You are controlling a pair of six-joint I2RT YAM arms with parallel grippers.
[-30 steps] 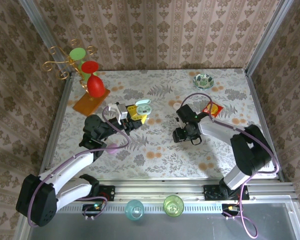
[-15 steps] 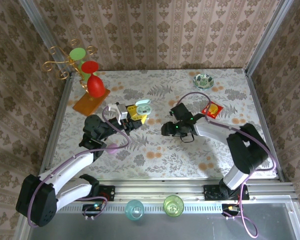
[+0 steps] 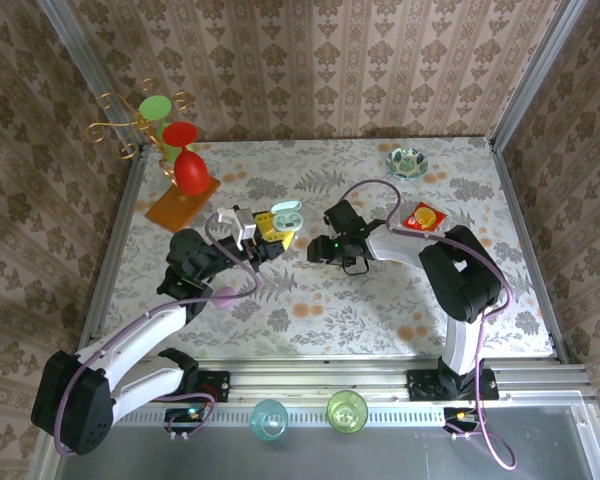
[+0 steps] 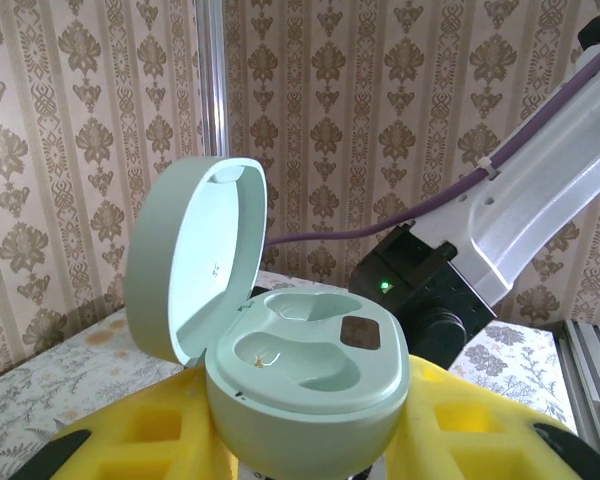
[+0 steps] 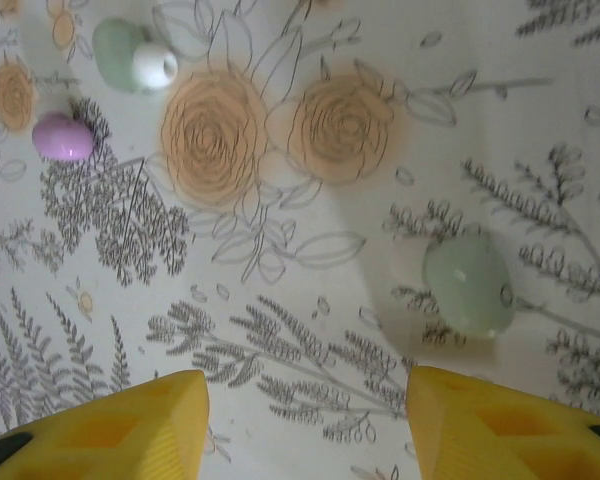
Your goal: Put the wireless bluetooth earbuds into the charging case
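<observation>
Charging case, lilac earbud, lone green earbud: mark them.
charging case [image 4: 302,400], left wrist view, base front.
lilac earbud [image 5: 62,137], right wrist view, body centre.
lone green earbud [image 5: 467,287], right wrist view, body centre.

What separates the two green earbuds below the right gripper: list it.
The upper-left green earbud shows a white ear tip; the lower-right green earbud shows its smooth back. The first lies beside the lilac earbud, the second alone, nearer the right gripper. Both are pale green, on the table.
</observation>
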